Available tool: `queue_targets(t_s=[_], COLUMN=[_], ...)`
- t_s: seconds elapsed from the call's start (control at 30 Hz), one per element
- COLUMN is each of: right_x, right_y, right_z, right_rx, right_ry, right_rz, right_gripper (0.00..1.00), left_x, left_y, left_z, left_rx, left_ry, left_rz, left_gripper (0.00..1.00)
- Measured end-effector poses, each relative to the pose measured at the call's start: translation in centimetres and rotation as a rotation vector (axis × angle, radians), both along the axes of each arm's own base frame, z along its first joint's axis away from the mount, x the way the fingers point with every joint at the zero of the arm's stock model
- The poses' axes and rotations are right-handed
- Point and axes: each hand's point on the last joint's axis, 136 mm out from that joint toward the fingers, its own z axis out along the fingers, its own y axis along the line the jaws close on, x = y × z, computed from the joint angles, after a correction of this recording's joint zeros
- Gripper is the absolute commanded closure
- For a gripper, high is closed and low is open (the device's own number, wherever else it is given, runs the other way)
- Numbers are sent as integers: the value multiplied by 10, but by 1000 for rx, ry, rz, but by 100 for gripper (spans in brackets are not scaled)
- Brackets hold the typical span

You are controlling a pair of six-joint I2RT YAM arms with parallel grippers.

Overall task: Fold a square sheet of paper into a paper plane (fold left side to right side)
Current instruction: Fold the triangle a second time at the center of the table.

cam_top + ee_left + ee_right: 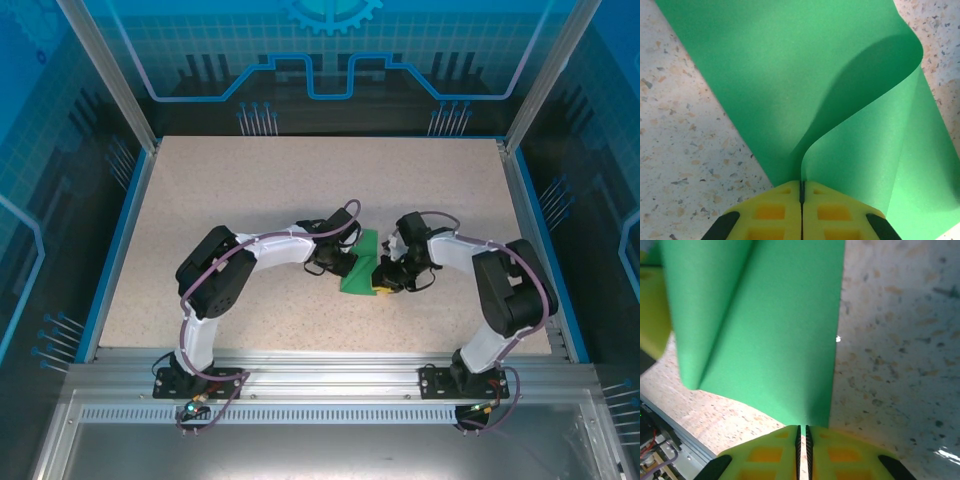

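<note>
The square sheet of paper (361, 268) is bright green and lies bent at the table's middle, between both grippers. My left gripper (343, 262) is shut on its left edge. In the left wrist view the yellow fingers (765, 212) meet on that edge of the sheet (790, 85), which curls up and over in a loop. My right gripper (383, 283) is slightly open at the sheet's near right edge. In the right wrist view the paper (775, 330) runs down to the tips of the pads (840, 455). A paper plane is out of view.
The speckled beige tabletop (300, 180) stretches wide behind and to both sides of the sheet. Blue rails (120, 230) border the left and right. A metal frame (320, 370) runs along the near edge by the arm bases.
</note>
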Motion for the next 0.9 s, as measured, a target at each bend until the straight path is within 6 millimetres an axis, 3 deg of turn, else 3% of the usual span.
queue_targets(t_s=[0.17,0.5,0.7,0.9], right_x=[23,70,77,74], right_y=[3,24,39,37], right_z=[21,27,19,8], right_rx=[71,130,132,103], right_ry=[-73,-112,-97,-72], right_rz=[-76,-170,-163,-167], right_gripper=[88,88,88,88], left_x=[0,0,0,0], left_y=[0,0,0,0], left_z=[0,0,0,0], left_rx=[-1,-1,-1,-1], left_ry=[-1,-1,-1,-1], left_rz=[0,0,0,0], left_gripper=[92,92,92,92])
